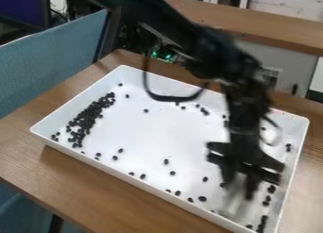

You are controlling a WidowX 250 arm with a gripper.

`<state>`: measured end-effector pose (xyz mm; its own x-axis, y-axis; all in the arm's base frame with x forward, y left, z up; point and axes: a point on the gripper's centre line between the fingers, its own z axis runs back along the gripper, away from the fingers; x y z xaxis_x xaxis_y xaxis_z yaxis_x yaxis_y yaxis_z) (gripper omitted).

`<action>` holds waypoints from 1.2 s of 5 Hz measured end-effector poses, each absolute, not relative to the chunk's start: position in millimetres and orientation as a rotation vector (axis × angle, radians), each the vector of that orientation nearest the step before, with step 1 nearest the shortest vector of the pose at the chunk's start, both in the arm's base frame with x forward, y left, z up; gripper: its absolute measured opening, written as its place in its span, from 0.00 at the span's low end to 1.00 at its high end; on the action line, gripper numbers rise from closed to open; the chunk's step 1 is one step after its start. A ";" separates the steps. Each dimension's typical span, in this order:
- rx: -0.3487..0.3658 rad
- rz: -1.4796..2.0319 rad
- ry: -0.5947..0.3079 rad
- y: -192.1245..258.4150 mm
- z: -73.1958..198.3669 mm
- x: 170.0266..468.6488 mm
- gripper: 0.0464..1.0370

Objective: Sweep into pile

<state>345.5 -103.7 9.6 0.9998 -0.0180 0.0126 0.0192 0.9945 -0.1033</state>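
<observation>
The gripper, blurred, hangs low over the right part of the white tray. A pale, blurred shape lies just under it; I cannot tell whether this is a held tool or a shadow. Small black bean-like pieces are spread over the tray floor. Most form a dense band of pieces along the left side. Other loose pieces dot the near side and the middle, and a few lie near the far wall. A line of pieces runs by the right wall, beside the gripper.
The tray's raised walls surround the pieces on a brown wooden table. A blue chair back stands at the upper left. Behind are a wooden ledge and cables with green lights. A dark cable loop hangs from the arm above the tray's far side.
</observation>
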 end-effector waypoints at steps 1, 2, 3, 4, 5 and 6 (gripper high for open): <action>-0.051 0.060 0.000 -45.6 9.6 338.7 0.35; -0.008 0.093 0.010 -4.4 8.3 335.3 0.35; 0.021 0.125 0.015 39.8 6.8 332.5 0.35; 0.065 0.158 0.023 79.3 6.3 330.7 0.35; 0.068 0.237 0.054 118.8 6.8 327.4 0.35; 0.076 0.254 0.074 132.6 9.1 326.7 0.35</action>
